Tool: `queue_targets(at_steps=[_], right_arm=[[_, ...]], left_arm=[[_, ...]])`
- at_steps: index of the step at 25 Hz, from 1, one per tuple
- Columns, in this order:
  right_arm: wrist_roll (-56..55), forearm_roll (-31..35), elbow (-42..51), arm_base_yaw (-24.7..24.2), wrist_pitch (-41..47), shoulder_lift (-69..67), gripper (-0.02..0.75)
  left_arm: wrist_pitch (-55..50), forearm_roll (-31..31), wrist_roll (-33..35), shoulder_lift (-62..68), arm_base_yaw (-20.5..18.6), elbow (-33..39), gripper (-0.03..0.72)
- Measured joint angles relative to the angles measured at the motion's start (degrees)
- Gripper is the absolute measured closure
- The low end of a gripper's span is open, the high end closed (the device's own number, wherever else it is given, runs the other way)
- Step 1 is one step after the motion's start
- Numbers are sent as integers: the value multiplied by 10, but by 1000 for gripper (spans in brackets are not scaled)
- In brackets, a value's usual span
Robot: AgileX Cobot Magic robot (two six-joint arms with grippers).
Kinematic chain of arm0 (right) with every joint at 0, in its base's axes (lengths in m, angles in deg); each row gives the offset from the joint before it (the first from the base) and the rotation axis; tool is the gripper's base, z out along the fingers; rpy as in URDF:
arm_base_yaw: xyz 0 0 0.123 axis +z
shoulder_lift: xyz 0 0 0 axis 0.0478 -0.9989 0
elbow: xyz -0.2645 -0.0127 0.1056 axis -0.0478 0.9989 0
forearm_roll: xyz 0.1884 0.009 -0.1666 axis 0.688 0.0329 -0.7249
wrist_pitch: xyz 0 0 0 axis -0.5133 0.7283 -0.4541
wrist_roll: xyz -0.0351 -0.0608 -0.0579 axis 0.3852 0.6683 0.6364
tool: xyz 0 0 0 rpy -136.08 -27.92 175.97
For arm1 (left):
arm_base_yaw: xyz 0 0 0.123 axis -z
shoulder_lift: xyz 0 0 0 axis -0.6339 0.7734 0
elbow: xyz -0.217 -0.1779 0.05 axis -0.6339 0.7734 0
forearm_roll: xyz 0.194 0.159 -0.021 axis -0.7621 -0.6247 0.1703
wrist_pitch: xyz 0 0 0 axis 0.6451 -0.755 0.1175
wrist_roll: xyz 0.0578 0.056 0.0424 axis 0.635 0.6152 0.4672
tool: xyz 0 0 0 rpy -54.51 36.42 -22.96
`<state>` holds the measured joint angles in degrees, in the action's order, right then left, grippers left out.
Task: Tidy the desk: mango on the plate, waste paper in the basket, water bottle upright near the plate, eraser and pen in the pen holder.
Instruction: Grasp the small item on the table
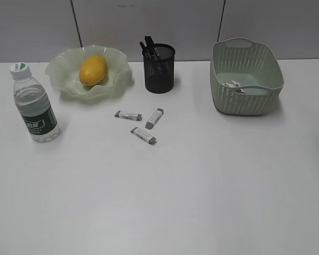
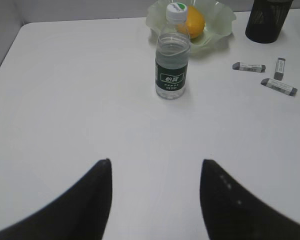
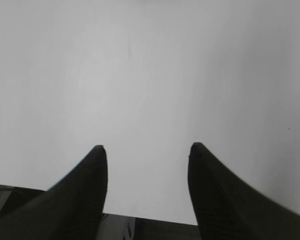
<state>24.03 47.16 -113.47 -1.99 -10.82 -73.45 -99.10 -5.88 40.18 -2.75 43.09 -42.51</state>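
Observation:
The water bottle [image 1: 34,106] [image 2: 172,60] stands upright on the desk [image 1: 175,186], just left of the plate [image 1: 61,71] [image 2: 222,22]. In the plate lies the mango [image 1: 93,70] [image 2: 195,21]. Black pens [image 1: 149,47] stick out of the pen holder [image 1: 159,69] [image 2: 267,20]. Three erasers [image 1: 128,115] [image 1: 154,118] [image 1: 143,135] lie loose in front of it. Waste paper [image 1: 236,85] rests inside the basket [image 1: 255,58]. My left gripper [image 2: 155,162] hangs open and empty above bare desk, well short of the bottle. Open too, my right gripper [image 3: 147,147] faces only bare desk [image 3: 140,75].
A grey wall [image 1: 149,21] runs behind the desk. Neither arm shows in the exterior view. The desk's left edge [image 2: 5,55] appears in the left wrist view, and its near edge [image 3: 140,220] sits under the right gripper.

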Motion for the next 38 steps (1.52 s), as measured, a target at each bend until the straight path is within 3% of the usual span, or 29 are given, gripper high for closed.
queue_targets(at_steps=[27,38], right_arm=[[2,21,430,-1,-84,496,319],[2,20,466,-1,-86,708,319]], left_arm=[[0,0,0,0,0,0,260],[0,0,0,1,0,0,260]])
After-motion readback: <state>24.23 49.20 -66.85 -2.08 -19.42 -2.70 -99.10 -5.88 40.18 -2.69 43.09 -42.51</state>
